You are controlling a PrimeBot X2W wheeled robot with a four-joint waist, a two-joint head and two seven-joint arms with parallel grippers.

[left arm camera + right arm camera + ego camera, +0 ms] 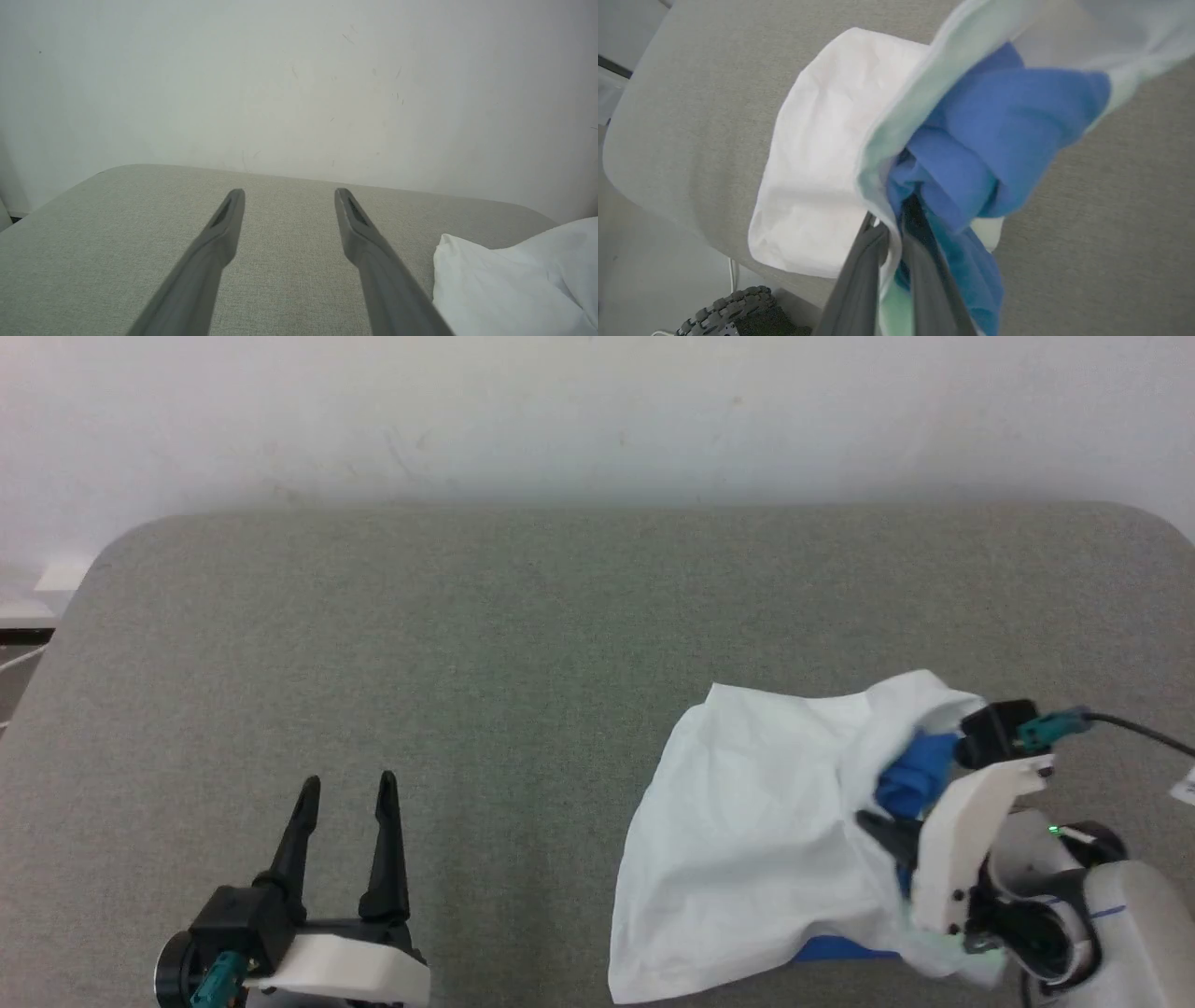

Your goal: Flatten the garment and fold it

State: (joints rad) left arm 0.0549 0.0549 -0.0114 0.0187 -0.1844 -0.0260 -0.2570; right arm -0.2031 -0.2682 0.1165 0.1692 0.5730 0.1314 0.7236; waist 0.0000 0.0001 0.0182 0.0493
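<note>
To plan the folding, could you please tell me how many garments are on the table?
1. The garment lies bunched at the right near edge of the table, pinched by the right gripper; anything beneath its folds would be hidden.

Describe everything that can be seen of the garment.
The garment is soft white cloth with bright blue parts bunched inside its folds. It is crumpled in a loose heap, not flattened. It lies on the near right part of the grey table, and its lower edge reaches towards the table's front edge. The right pincer is shut on a bunch of white and blue fabric at its right side, where the cloth stands raised.
</note>
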